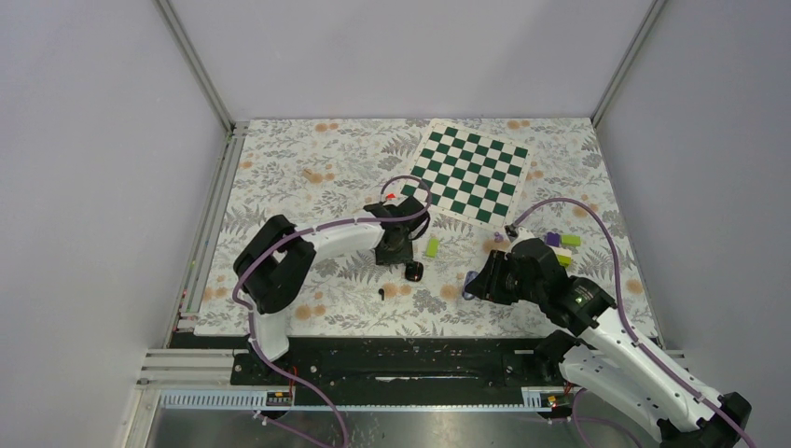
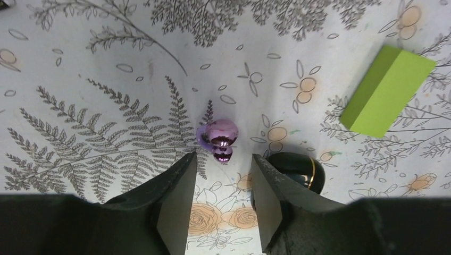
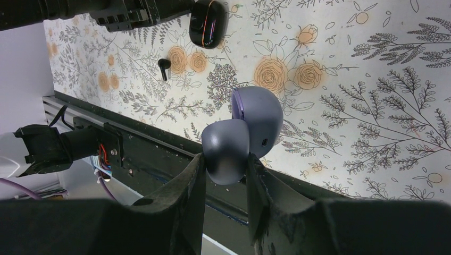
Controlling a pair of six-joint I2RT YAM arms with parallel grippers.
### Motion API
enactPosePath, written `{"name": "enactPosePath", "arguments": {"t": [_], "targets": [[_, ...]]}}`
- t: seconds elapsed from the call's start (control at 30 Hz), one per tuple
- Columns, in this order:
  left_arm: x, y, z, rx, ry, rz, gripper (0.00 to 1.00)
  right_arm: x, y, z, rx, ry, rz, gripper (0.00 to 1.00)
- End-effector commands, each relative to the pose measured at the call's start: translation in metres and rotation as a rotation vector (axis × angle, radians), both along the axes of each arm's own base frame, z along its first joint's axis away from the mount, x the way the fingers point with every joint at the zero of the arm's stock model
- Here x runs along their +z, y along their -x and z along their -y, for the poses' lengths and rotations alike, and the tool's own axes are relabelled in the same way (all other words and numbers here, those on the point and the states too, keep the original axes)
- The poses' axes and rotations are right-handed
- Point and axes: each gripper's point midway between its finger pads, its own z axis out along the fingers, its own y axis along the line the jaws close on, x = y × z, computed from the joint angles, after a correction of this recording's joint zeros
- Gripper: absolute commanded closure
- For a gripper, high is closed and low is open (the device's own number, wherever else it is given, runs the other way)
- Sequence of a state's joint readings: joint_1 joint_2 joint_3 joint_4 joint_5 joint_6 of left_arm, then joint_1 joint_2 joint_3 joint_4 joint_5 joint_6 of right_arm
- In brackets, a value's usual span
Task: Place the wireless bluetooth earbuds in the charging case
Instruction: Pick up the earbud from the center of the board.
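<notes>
My right gripper is shut on one half of an open grey-lilac clamshell charging case and holds it above the table's near edge; in the top view the gripper is right of centre. A glossy purple earbud lies on the mat just beyond my left gripper, which is open and empty. A glossy black pebble-shaped case with a gold line lies beside its right finger, and shows in the right wrist view and the top view. A black stemmed earbud lies alone on the mat.
A lime-green block lies right of the left gripper. A green chessboard sits at the back. Purple and lime blocks lie behind the right arm. The black rail runs along the near edge.
</notes>
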State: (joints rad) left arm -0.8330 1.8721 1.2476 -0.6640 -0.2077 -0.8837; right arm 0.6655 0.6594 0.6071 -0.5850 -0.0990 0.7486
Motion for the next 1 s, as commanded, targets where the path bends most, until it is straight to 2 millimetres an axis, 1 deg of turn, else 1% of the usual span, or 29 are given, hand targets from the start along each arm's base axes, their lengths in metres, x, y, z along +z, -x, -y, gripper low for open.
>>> {"name": "enactPosePath", "arguments": {"t": [0.0,0.1,0.27,0.4,0.57,0.6,0.67,0.7,0.83,0.9,0.97], "targets": [[0.014,-0.026,0.008,-0.042,-0.007,0.103,0.57,0.008,-0.004,-0.004,0.005,-0.021,0.017,1.0],[0.012,-0.026,0.007,-0.063,0.003,0.099,0.59,0.007,-0.005,-0.004,0.003,-0.018,0.018,1.0],[0.006,-0.029,0.006,-0.082,0.022,0.1,0.67,0.005,-0.005,-0.005,0.007,-0.018,0.013,1.0],[0.001,-0.031,0.006,-0.095,0.009,0.092,0.71,0.005,-0.004,-0.004,0.004,-0.02,0.013,1.0],[0.001,-0.031,0.011,-0.116,0.014,0.08,0.77,0.003,-0.003,-0.003,-0.005,-0.021,0.012,1.0],[0.002,-0.03,0.011,-0.117,0.019,0.076,0.77,0.003,-0.003,-0.003,-0.004,-0.021,0.013,1.0],[0.007,-0.027,0.012,-0.121,0.035,0.068,0.67,0.003,-0.002,-0.002,-0.006,-0.021,0.011,1.0],[0.012,-0.026,0.014,-0.125,0.052,0.071,0.62,0.002,-0.002,-0.002,-0.006,-0.019,0.011,1.0],[0.028,-0.021,0.011,-0.151,0.085,0.089,0.49,0.003,-0.003,-0.002,-0.007,-0.02,0.013,1.0],[0.03,-0.021,0.003,-0.147,0.087,0.09,0.48,0.004,-0.003,-0.002,-0.005,-0.021,0.013,1.0],[0.028,-0.02,-0.007,-0.13,0.095,0.086,0.5,0.003,-0.003,-0.002,-0.005,-0.02,0.013,1.0]]}}
